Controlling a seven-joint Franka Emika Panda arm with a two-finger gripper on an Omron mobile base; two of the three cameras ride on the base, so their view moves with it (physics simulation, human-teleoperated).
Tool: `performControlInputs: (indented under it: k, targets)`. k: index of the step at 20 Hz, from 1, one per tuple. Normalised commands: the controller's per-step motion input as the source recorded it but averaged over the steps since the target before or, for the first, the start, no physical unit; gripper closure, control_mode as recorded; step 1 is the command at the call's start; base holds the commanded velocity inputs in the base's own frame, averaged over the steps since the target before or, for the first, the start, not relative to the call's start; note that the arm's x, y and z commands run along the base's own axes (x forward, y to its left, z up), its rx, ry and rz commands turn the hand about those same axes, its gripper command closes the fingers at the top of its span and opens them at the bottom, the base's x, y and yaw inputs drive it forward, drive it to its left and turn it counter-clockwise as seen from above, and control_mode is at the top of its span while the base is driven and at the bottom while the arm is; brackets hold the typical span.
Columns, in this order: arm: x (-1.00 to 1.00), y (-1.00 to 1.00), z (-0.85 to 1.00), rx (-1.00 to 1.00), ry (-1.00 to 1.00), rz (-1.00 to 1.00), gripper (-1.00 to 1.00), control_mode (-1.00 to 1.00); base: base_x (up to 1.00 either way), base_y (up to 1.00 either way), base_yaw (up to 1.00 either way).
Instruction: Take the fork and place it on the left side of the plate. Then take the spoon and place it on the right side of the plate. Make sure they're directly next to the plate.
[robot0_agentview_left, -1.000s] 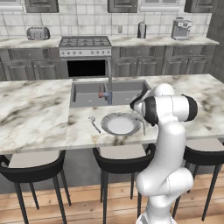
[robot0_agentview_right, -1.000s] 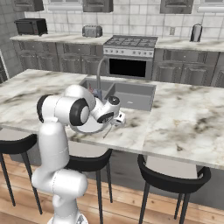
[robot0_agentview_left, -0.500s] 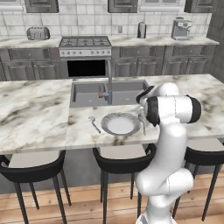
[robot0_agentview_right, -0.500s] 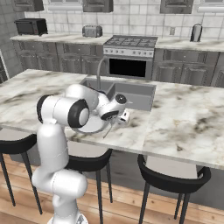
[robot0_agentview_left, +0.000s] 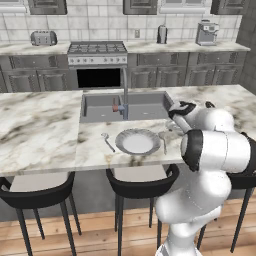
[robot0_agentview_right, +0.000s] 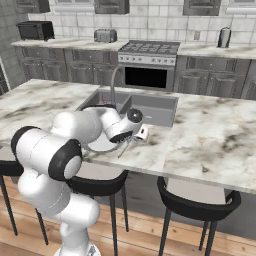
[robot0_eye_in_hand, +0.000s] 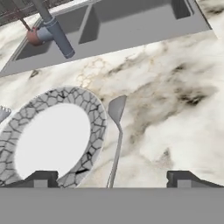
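Observation:
The round plate (robot0_agentview_left: 137, 142) lies on the marble counter in front of the sink. The fork (robot0_agentview_left: 107, 142) rests close to its left rim, and its tip shows at the picture's edge in the hand view (robot0_eye_in_hand: 2, 113). The spoon (robot0_agentview_left: 163, 142) lies flat on the counter just right of the plate's rim (robot0_eye_in_hand: 94, 119), bowl toward the sink (robot0_eye_in_hand: 117, 109). My gripper (robot0_agentview_left: 174, 125) hangs a little above the spoon's handle, open, with nothing held. In the hand view the gripper (robot0_eye_in_hand: 112, 179) straddles the handle from above. The arm hides much of the plate (robot0_agentview_right: 99, 146) from the right base.
The sink basin (robot0_agentview_left: 125, 105) with its faucet (robot0_eye_in_hand: 53, 29) lies just behind the plate. Black stools (robot0_agentview_left: 142, 181) stand under the counter's near edge. Bare marble (robot0_agentview_right: 215, 140) stretches to the right of the spoon. A stove (robot0_agentview_left: 97, 48) is on the back wall.
My hand has risen and drawn back to the right from the counter beside the plate, its jaws opening a bit wider. The spoon stays lying on the counter.

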Motion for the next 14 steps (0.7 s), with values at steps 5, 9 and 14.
performControlInputs:
  k: [5, 9, 14]
  targets:
    - [-1.0, 0.2, 0.25, -0.32, 0.0, -0.04, -1.0, -1.0, 0.0, 0.0, 0.0]
    - [-1.0, 0.44, 0.39, -0.36, -0.06, 0.0, -1.0, -1.0, 0.0, 0.0, 0.0]
    - [-1.0, 0.45, 0.7, -0.26, -0.18, 0.01, -1.0, -1.0, 0.0, 0.0, 0.0]
